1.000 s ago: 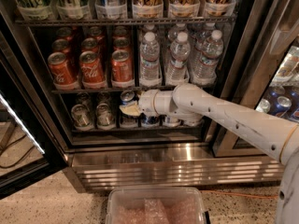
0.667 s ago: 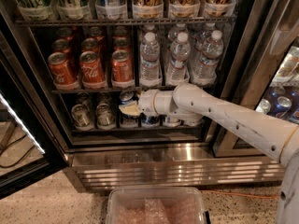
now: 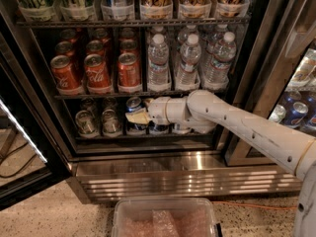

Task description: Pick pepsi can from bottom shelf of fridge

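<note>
The fridge (image 3: 187, 177) stands open in front of me. On its bottom shelf (image 3: 103, 138) a blue pepsi can (image 3: 133, 104) with a silver top stands in the third lane from the left. My white arm reaches in from the right along this shelf. My gripper (image 3: 139, 116) is right at the pepsi can, its yellowish tips in front of the can's middle and hiding part of it. More blue cans (image 3: 159, 129) stand behind the wrist, mostly hidden.
Two silver-grey cans (image 3: 87, 123) stand left of the pepsi can. Red Coca-Cola cans (image 3: 97, 72) and water bottles (image 3: 189, 59) fill the rack above. A clear plastic bin (image 3: 165, 218) sits on the floor below. The glass door (image 3: 19, 132) hangs open at left.
</note>
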`<action>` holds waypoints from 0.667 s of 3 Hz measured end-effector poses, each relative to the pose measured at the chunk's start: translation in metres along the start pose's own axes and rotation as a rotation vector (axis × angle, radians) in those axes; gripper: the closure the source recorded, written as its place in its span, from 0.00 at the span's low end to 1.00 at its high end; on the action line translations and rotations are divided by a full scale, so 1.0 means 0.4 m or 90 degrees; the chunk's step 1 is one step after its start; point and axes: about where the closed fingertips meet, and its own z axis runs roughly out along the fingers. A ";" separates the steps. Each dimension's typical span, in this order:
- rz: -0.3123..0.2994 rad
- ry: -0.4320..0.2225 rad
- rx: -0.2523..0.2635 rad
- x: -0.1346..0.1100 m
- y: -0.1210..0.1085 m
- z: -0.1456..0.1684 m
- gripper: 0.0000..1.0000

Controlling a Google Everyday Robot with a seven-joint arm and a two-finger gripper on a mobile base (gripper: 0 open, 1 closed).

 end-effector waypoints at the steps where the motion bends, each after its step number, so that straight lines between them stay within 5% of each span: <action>1: 0.005 0.015 0.014 -0.017 0.017 -0.070 1.00; 2: 0.041 0.026 0.026 -0.046 0.047 -0.190 1.00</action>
